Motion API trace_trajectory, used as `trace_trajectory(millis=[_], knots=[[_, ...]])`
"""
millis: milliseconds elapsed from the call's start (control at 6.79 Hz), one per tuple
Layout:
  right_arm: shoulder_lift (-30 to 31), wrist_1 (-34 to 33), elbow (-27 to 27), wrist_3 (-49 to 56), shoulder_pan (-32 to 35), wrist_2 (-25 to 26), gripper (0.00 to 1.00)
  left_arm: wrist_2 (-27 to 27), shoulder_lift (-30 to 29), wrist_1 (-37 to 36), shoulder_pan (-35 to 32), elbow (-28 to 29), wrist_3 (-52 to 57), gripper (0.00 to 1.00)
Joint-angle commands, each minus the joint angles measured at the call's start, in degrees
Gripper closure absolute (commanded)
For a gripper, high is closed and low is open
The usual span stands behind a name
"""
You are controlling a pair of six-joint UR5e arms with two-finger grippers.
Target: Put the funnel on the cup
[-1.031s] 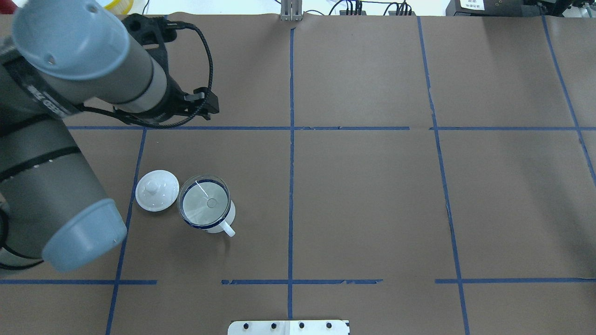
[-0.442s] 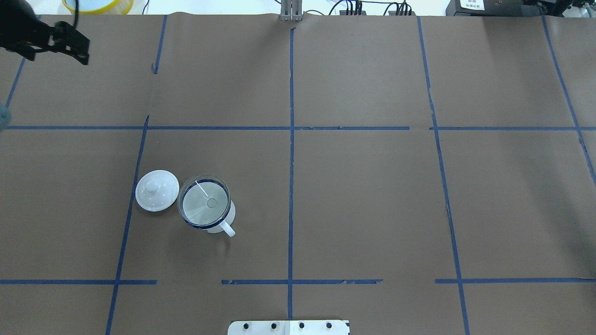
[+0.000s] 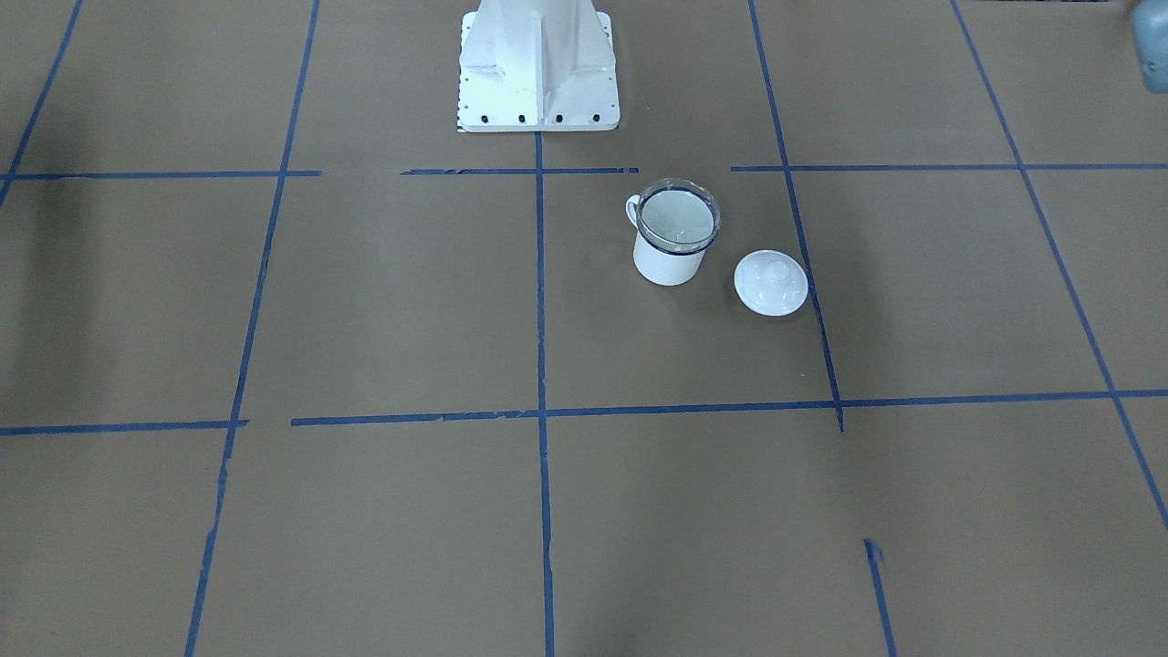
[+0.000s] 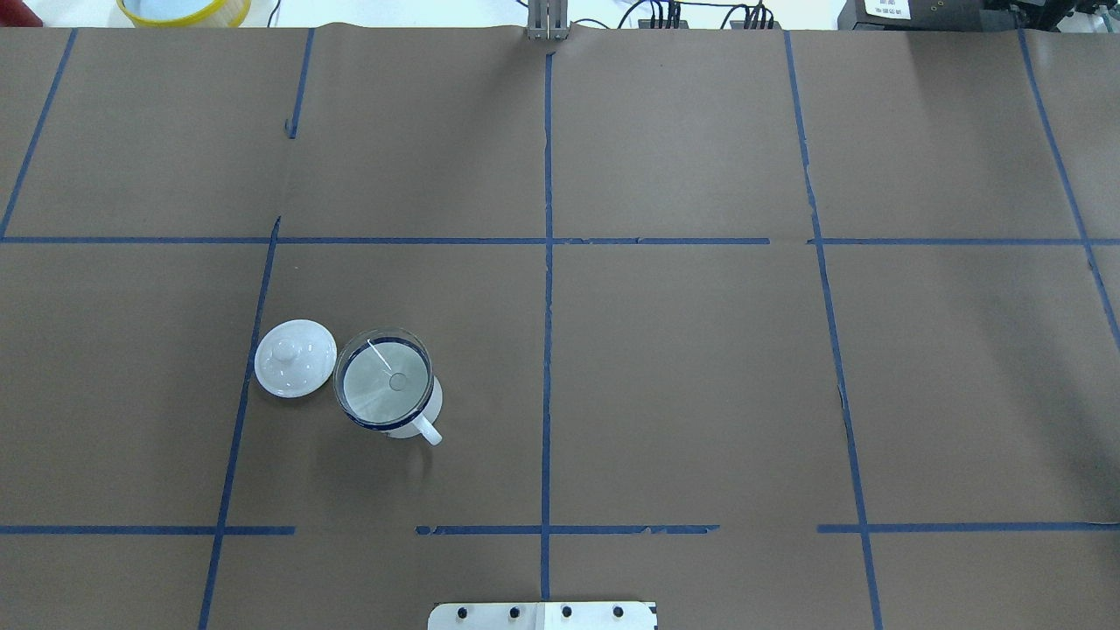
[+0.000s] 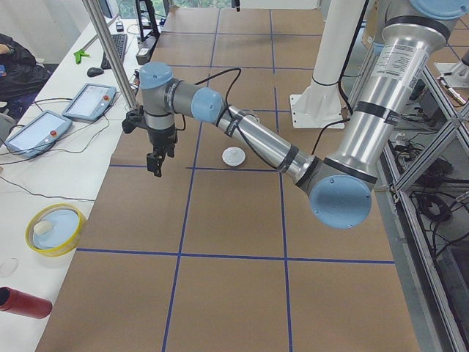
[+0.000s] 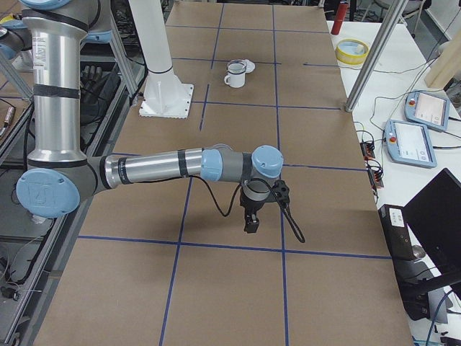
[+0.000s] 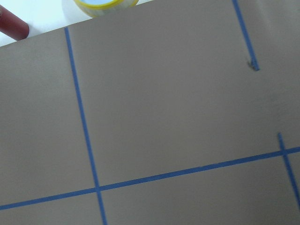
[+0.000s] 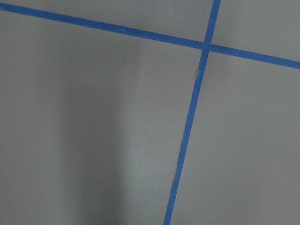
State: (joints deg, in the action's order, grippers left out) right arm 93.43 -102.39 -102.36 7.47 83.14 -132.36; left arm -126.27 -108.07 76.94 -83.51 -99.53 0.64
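Note:
The clear funnel [image 4: 385, 382] sits mouth-up in the white mug [image 4: 422, 418], its rim resting on the mug's dark blue rim; the front-facing view shows the same funnel [image 3: 678, 217] in the mug [image 3: 669, 265]. No gripper is near them. My left gripper [image 5: 156, 165] shows only in the exterior left view, hanging over the table's far-left area; it is open. My right gripper [image 6: 251, 223] shows only in the exterior right view, far from the mug [image 6: 235, 74]; I cannot tell if it is open or shut.
A round white domed lid [image 4: 295, 358] lies just left of the mug, but right of it in the front-facing view [image 3: 771, 283]. The robot's white base [image 3: 537, 64] stands at the bottom edge of the overhead view. A yellow bowl [image 5: 55, 229] and a red cylinder [image 5: 26, 302] lie beyond the table's back edge, at the left.
My left arm has swung away from above the lid and mug to the far left and has left the overhead view. Funnel, mug and lid have not moved.

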Motion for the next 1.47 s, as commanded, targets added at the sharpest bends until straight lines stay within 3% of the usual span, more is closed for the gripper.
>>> trace_trajectory(millis=[0,147,442,736,1326], knots=[[0.0,0.0,0.1,0.0,0.0,0.0,0.0,-4.0,8.3,9.0,-1.8,3.9,3.4,0.0],[0.0,0.0,0.1,0.0,0.0,0.0,0.0,-8.2,10.6,14.1,-1.9,8.4,3.4,0.0],[-0.1,0.0,0.0,0.0,0.0,0.0,0.0,-8.6,11.8,18.9,-2.9,12.9,3.4,0.0],[0.0,0.0,0.1,0.0,0.0,0.0,0.0,-12.3,11.8,18.2,-3.5,12.9,3.3,0.0],[-0.1,0.0,0.0,0.0,0.0,0.0,0.0,-12.2,13.8,18.2,-6.3,11.1,3.3,0.0]])
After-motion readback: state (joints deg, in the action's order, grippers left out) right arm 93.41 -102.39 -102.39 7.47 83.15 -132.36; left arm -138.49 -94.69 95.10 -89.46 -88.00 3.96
